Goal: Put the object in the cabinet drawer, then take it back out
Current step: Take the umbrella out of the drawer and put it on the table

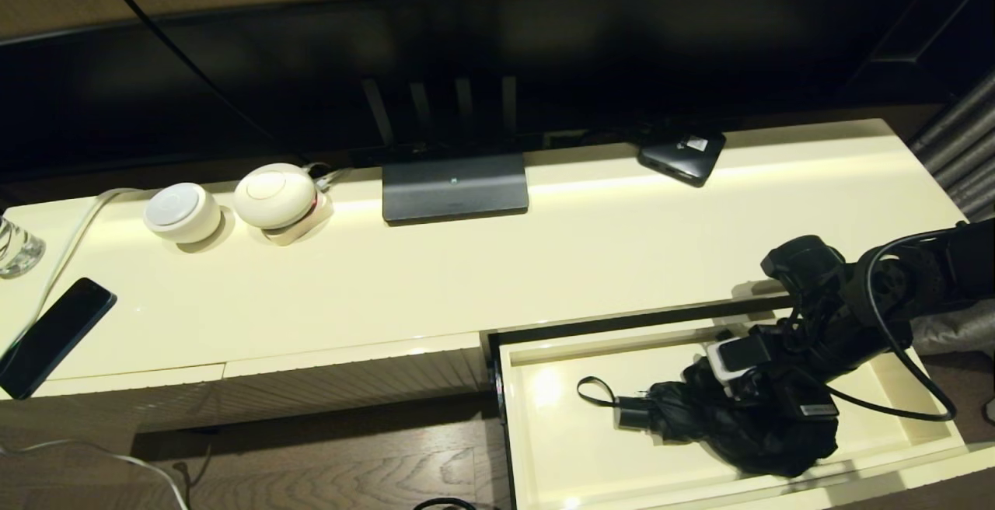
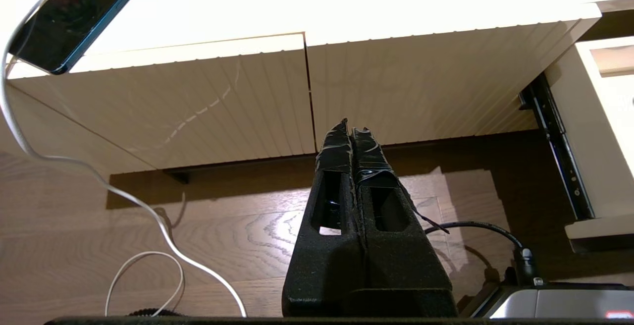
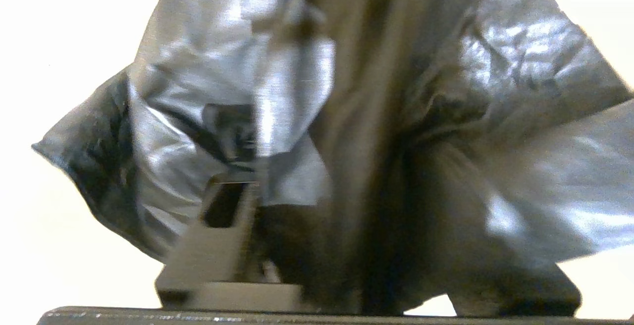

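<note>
The black folding umbrella (image 1: 766,436) lies in the open cream cabinet drawer (image 1: 560,455), its short handle (image 1: 631,413) and wrist loop pointing left. My right gripper (image 1: 758,397) reaches down into the drawer from the right and is open around the bunched fabric at the umbrella's middle. In the right wrist view the shiny umbrella fabric (image 3: 346,67) fills the space between the fingers (image 3: 218,245) of the right gripper (image 3: 366,206). My left gripper (image 2: 350,129) hangs shut and empty in front of the ribbed panels, low over the wood floor.
On the cabinet top (image 1: 544,261) are a dark phone (image 1: 50,335) on a white cable, two white round devices (image 1: 183,212), a black router (image 1: 455,187), a small black box (image 1: 682,154) and a glass (image 1: 15,246). The drawer's side wall (image 2: 604,132) and rail show beside the left arm.
</note>
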